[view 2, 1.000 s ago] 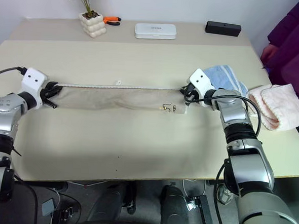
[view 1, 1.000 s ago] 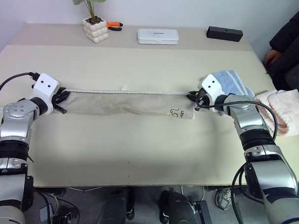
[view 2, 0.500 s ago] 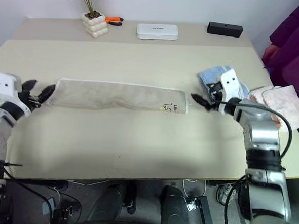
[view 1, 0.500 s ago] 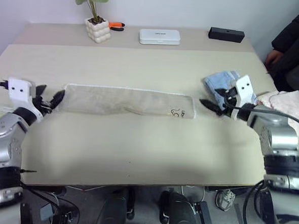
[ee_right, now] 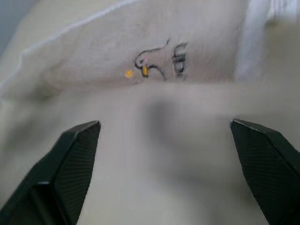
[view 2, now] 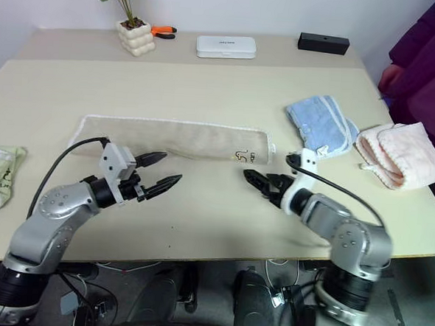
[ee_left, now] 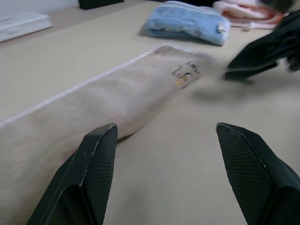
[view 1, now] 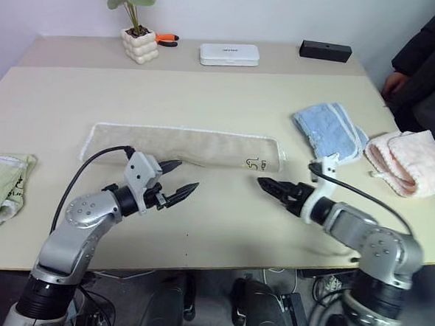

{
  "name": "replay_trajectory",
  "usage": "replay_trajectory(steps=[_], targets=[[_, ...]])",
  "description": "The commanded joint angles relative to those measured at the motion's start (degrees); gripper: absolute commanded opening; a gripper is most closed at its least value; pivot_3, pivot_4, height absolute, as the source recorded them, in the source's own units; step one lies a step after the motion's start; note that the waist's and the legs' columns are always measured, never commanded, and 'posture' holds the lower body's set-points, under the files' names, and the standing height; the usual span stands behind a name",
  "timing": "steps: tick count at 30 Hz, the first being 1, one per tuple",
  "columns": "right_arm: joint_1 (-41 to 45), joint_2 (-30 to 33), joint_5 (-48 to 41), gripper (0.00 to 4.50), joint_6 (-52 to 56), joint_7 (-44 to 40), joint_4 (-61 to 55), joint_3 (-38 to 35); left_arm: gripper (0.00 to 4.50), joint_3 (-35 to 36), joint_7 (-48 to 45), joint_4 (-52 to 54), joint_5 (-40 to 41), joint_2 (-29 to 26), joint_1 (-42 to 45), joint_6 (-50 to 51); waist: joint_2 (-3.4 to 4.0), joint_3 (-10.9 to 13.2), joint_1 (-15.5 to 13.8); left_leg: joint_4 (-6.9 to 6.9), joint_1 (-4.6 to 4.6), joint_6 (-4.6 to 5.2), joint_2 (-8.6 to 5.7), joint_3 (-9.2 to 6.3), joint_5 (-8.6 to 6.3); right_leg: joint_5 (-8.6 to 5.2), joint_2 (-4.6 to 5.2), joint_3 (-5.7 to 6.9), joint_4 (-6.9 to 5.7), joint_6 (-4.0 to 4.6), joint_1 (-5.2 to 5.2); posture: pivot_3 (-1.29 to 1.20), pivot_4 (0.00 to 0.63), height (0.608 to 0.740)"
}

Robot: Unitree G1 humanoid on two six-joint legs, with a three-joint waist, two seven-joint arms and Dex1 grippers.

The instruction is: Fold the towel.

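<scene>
Towel [view 1: 185,146] now lies free as a long folded strip mid-table; both ends were let go. Left gripper [view 1: 178,186] and right gripper [view 1: 269,186] have pulled back to the near side, jaws wide, holding nothing. First fold looks done; next is end-to-end.

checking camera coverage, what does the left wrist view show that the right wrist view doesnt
Left wrist view alone: the blue towel, the pink towel, a white box and the right gripper, open. Right wrist view alone: a close look at the beige towel's printed mark. Both share the beige towel lying flat on the table, ungripped.
</scene>
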State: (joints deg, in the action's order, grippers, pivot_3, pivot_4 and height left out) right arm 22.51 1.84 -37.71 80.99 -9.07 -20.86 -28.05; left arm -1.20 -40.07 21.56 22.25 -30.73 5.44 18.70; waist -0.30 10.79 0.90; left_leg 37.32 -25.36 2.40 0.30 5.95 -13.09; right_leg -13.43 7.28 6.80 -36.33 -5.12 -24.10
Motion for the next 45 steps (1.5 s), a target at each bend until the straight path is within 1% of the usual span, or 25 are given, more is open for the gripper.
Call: replay_trajectory(steps=[1,5,6,7,8,9,12,15,18,23,26,29,32,33,35,37,39,41,45], targets=[[5.15,-5.34,1.25,4.48,1.98,7.91,3.19,-5.89,3.43,1.72,0.03,1.57,0.49,-0.27,0.41,-0.43,0.01,-0.01,-0.1,0.01,0.0,0.0,0.01,0.0,0.0,0.0,-0.03,0.0,0.0,0.0,0.0,0.0,0.15,0.734],[8.4,-7.6,1.88,4.48,1.76,11.72,5.76,-9.21,3.43,2.11,0.2,1.71,0.34,-0.49,-0.05,-0.45,0.02,-0.06,-0.21,0.0,-0.03,-0.13,0.02,0.02,0.08,-0.01,-0.07,-0.01,0.05,0.0,0.0,0.0,0.15,0.734],[10.79,-8.7,2.63,4.48,-0.8,14.79,9.02,-11.69,3.43,2.56,0.53,2.44,0.27,-0.62,-1.07,-0.42,0.03,-0.1,-0.14,0.0,-0.03,-0.15,0.02,0.03,0.08,0.0,-0.08,-0.02,0.06,0.0,0.0,0.0,0.15,0.734],[12.55,-9.5,3.16,3.96,-2.66,17.07,11.42,-13.52,3.43,2.89,0.78,2.99,0.23,-0.72,-1.83,-0.39,0.05,-0.18,0.02,0.0,-0.02,-0.14,0.03,0.04,0.08,0.0,-0.1,-0.04,0.06,0.0,0.0,0.0,0.15,0.734],[13.75,-9.95,3.4,3.66,-3.83,18.68,13.06,-14.79,3.43,3.07,0.98,3.4,0.19,-0.74,-2.34,-0.34,0.06,-0.19,0.05,0.01,0.0,-0.13,0.06,0.06,0.08,0.0,-0.14,-0.07,0.06,0.01,0.01,0.0,0.15,0.734],[14.35,-9.99,3.37,3.23,-5.08,19.69,13.86,-15.24,3.43,3.14,1.29,4.03,0.17,-0.66,-2.95,-0.25,0.08,-0.2,-0.01,-0.01,0.0,-0.13,0.07,0.08,0.08,0.0,-0.16,-0.1,0.07,0.01,0.0,0.0,0.15,0.734],[14.93,-9.86,2.06,1.62,-7.29,21.88,14.72,-16.32,3.43,3.04,2.0,4.91,0.13,-0.27,-3.75,-0.02,0.12,-0.24,-0.34,-0.01,-0.01,-0.14,0.1,0.06,0.08,0.0,-0.2,-0.1,0.06,0.02,-0.01,0.0,0.15,0.734],[14.99,-8.77,1.21,0.02,-9.26,22.73,14.85,-15.64,3.43,2.53,2.54,5.0,-0.07,0.14,-4.03,-0.18,0.13,-0.24,-0.14,-0.01,-0.03,-0.19,0.1,0.08,0.11,0.0,-0.19,-0.12,0.08,0.02,-0.01,0.0,0.15,0.734],[14.82,-6.6,-0.02,0.02,-9.69,22.46,13.68,-14.76,3.43,2.33,2.77,4.92,-0.12,0.42,-3.97,-0.21,0.17,-0.25,-0.07,-0.04,-0.03,-0.18,0.14,0.08,0.1,-0.01,-0.23,-0.13,0.08,0.02,-0.05,0.0,0.15,0.734],[12.68,4.62,-1.85,0.02,-7.68,15.67,8.66,-10.41,3.43,2.68,2.46,3.92,-0.44,0.24,-4.19,-0.82,0.21,-0.23,-0.27,-0.06,-0.1,-0.13,0.13,0.13,0.08,-0.01,-0.24,-0.18,0.12,0.02,-0.13,0.0,0.15,0.734],[10.98,11.92,-2.49,0.02,-7.4,9.2,6.28,-4.58,3.43,2.66,2.09,3.05,-0.97,-0.12,-4.09,-1.32,0.23,-0.24,-0.06,-0.07,-0.09,0.02,0.16,0.13,0.0,-0.01,-0.25,-0.18,0.12,0.02,-0.14,0.0,0.15,0.734],[9.47,17.79,-0.98,0.02,-10.14,3.28,4.73,3.2,3.43,2.62,1.95,2.14,-1.12,-0.08,-3.41,-1.56,0.25,-0.25,0.31,-0.08,-0.05,0.02,0.29,0.18,-0.01,-0.01,-0.37,-0.24,0.13,0.03,-0.17,0.0,0.15,0.734],[7.87,25.18,4.1,0.02,-17.55,-4.45,1.44,16.09,3.43,2.45,2.01,1.46,-1.47,0.13,-2.66,-1.68,0.28,-0.24,0.15,-0.08,-0.06,0.01,0.33,0.2,-0.01,-0.01,-0.41,-0.26,0.13,0.04,-0.21,0.0,0.15,0.734],[7.41,27.81,6.66,0.02,-20.91,-7.34,-0.04,21.42,3.43,2.43,2.04,1.37,-1.59,0.18,-2.54,-1.7,0.28,-0.24,0.07,-0.08,-0.07,0.01,0.33,0.2,-0.01,-0.01,-0.41,-0.27,0.14,0.04,-0.21,0.0,0.15,0.734],[7.01,30.97,10.3,0.02,-25.87,-11.41,-1.63,28.72,3.43,2.44,2.12,1.42,-1.84,0.26,-2.55,-1.71,0.26,-0.25,-0.09,-0.08,-0.09,0.03,0.32,0.21,-0.02,-0.01,-0.4,-0.27,0.18,0.03,-0.22,0.0,0.15,0.734],[7.46,32.75,14.06,0.02,-30.15,-14.37,-1.88,35.12,3.43,2.51,2.34,1.72,-2.05,0.37,-2.74,-1.62,0.25,-0.25,-0.14,-0.07,-0.1,0.03,0.33,0.21,-0.02,-0.01,-0.4,-0.27,0.19,0.03,-0.22,0.0,0.15,0.734],[8.38,32.86,17.37,0.02,-33.54,-16.1,-0.72,39.78,3.43,2.55,2.65,2.14,-2.17,0.51,-3.02,-1.48,0.24,-0.25,-0.18,-0.06,-0.1,0.03,0.33,0.21,-0.02,-0.01,-0.4,-0.27,0.2,0.03,-0.22,0.0,0.15,0.734],[9.74,30.59,19.81,0.02,-35.29,-16.25,1.55,43.12,3.43,2.55,3.09,2.74,-2.27,0.62,-3.45,-1.33,0.23,-0.25,-0.24,-0.05,-0.11,0.02,0.33,0.21,-0.02,-0.01,-0.39,-0.27,0.2,0.03,-0.22,0.0,0.15,0.734],[11.43,27.64,23.71,0.02,-37.82,-17.18,4.98,47.16,3.43,2.72,3.78,3.53,-2.27,0.7,-3.95,-1.02,0.23,-0.25,-0.31,-0.02,-0.13,0.01,0.33,0.21,-0.02,-0.01,-0.39,-0.26,0.19,0.04,-0.22,0.0,0.15,0.734]])
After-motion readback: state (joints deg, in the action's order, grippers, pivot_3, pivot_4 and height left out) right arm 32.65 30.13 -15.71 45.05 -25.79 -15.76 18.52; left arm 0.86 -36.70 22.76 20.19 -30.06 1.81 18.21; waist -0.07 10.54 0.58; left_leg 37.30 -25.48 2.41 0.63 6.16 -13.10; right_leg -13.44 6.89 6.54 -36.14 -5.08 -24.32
